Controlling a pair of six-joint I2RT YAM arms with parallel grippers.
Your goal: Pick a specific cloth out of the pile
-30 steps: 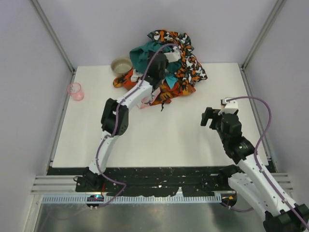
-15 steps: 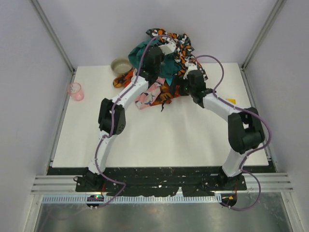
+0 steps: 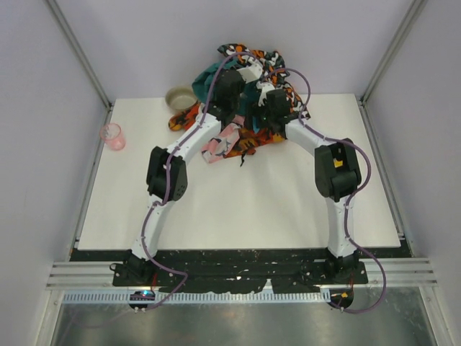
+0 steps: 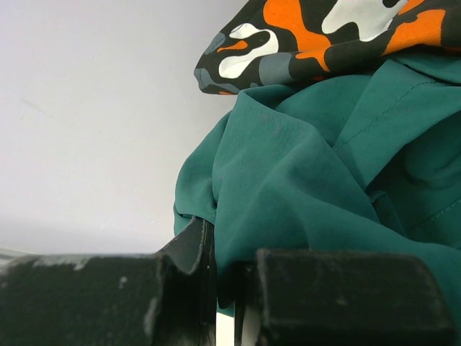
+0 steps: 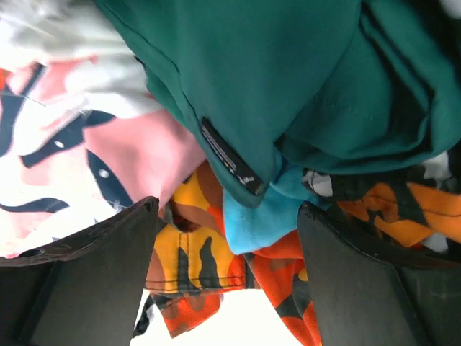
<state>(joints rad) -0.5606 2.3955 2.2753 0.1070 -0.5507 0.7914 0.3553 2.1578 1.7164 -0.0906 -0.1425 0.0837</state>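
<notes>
At the far left of the white counter [image 3: 238,209] stands a small clear pink plastic cup [image 3: 112,135], and farther right, at the far edge, a round beige bowl [image 3: 181,97]. Just right of the bowl sits the pile [image 3: 284,108] of mixed fabrics, heaped against the back wall.

The left tool [image 4: 229,295] reaches into the far top of the pile. Its black fingers [image 4: 338,295] are closed, with a fold of the dark teal-green cloth [image 4: 310,180] pinched in the narrow slit between them. An orange, black and white camouflage fabric [image 4: 324,29] lies over that cloth beyond the tool. A pink patterned cloth [image 3: 220,144] spills from the near left side of the pile onto the counter.

The right tool [image 5: 227,216] is at the middle of the pile, just right of the left one. Its two dark fingers [image 5: 94,274] stand wide apart and grip nothing. Between them shows a patch of the plain bright turquoise-blue cloth [image 5: 263,213], tucked under the dark teal-green cloth's hem with its black label [image 5: 230,155] and lying over orange patterned fabric. Whether either finger touches the cloth I cannot tell. From above, a bit of the turquoise-blue cloth shows between the tool's fingers.
</notes>
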